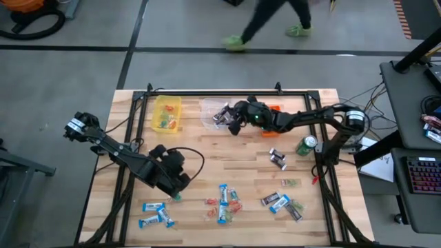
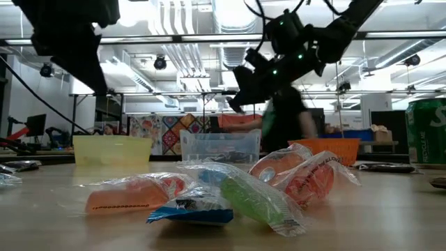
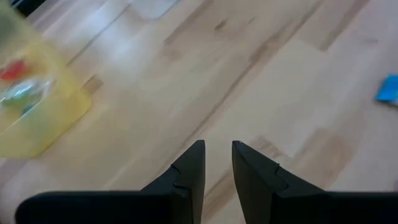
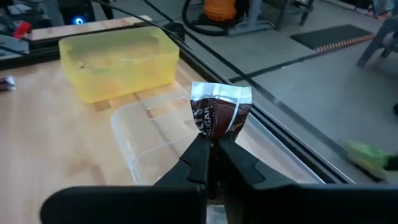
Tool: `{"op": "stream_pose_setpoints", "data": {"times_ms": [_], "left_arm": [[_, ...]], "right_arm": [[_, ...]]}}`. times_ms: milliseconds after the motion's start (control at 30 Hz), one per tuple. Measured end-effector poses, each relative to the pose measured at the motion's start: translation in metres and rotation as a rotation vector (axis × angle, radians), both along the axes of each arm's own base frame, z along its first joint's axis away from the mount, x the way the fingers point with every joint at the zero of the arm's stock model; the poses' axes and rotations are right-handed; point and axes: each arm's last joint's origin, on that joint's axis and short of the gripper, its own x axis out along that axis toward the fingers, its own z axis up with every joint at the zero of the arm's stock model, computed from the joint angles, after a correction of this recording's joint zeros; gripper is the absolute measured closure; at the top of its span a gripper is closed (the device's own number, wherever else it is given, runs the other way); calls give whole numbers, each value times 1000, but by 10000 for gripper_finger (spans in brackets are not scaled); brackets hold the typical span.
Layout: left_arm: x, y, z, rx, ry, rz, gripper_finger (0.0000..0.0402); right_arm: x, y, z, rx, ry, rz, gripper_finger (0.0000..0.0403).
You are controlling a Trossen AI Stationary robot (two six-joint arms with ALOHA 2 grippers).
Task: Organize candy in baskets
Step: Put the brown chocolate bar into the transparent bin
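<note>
Right gripper [image 4: 211, 144] hangs above the clear bin [image 4: 155, 146], jaws pressed together on the middle of a brown candy [image 4: 219, 112]; the wrapper stands upright above the fingertips. Judged risk: the pinch takes the middle of the slick wrapper, so the piece may slide free early, or on release flutter past the bin's far wall toward the table's black frame. Left gripper [image 3: 216, 167] moves over bare wood near the yellow bin [image 3: 37, 118], jaws slightly apart, holding nothing. Bins are thin moulded plastic, rectangular with rounded corners: yellow translucent, with a few sweets inside; clear nearly glassy; orange bin [image 2: 333, 149] mostly hidden behind the right arm from above. Loose candy [image 1: 224, 196] lies scattered on the near table: blue-and-white bars, crinkled clear wraps over red, orange and green pieces. Table [image 1: 227, 158] is pale planked wood, matte.
</note>
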Motion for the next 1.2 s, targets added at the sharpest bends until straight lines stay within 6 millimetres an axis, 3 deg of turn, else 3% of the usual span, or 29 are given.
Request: {"op": "stream_pose_setpoints", "data": {"times_ms": [167,400,633,933,1200], "left_arm": [[-4,2,-2,-2,22,46,345],[-4,3,-5,-15,32,79,353],[-3,5,-11,-19,30,178,340],[-1,21,-25,28,110,415,295],[12,34,-60,47,344,548,261]], "right_arm": [[8,-4,-8,18,19,6,360],[9,-7,-11,62,30,-20,267],[4,-5,-2,90,13,-26,207],[-1,12,13,143,23,73,191],[3,29,15,131,32,129,192]]}}
